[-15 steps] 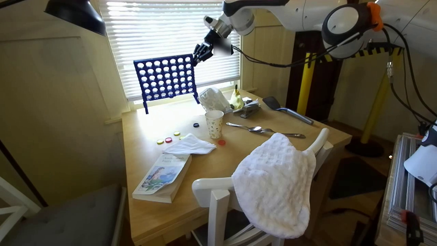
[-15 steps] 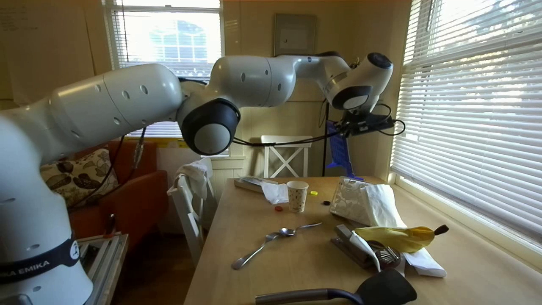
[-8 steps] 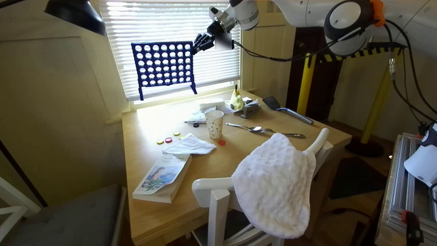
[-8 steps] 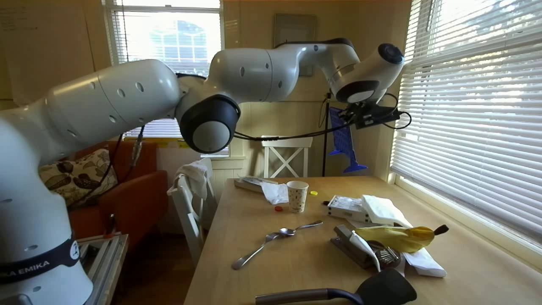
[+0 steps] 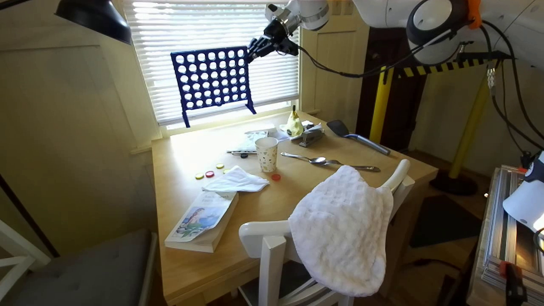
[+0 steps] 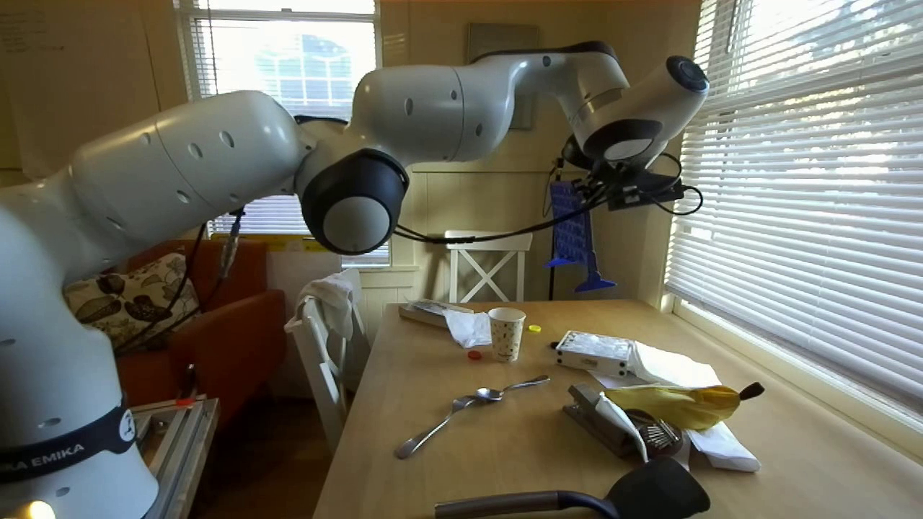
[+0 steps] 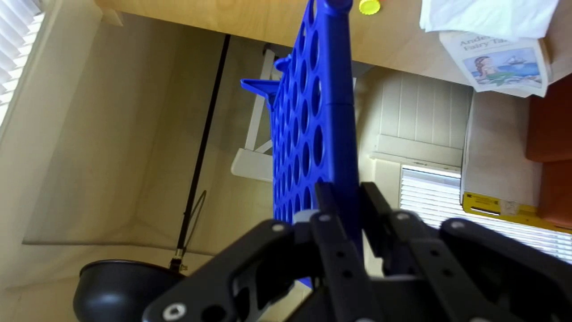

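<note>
A black gripper (image 7: 346, 192) pinches a blue, round-holed game rack (image 5: 210, 80) by one side, holding it aloft, nearly upright, before the window blinds (image 5: 199, 25) and, in an exterior view, near the far left corner of the tabletop (image 5: 263, 204), where a paperback book (image 5: 202, 219) lies beside the left edge.

White arm (image 6: 411, 112), black cables (image 6: 469, 240), dark band (image 6: 68, 448) lettered EMIKA; black fingers (image 7: 334, 248), silver screws (image 7: 174, 311).

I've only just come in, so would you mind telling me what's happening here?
A robot arm has its pincer shut on one side edge of a blue game rack, near the top. The rack hangs in the air, clear of the table, where a paper cup stands and a book lies.
</note>
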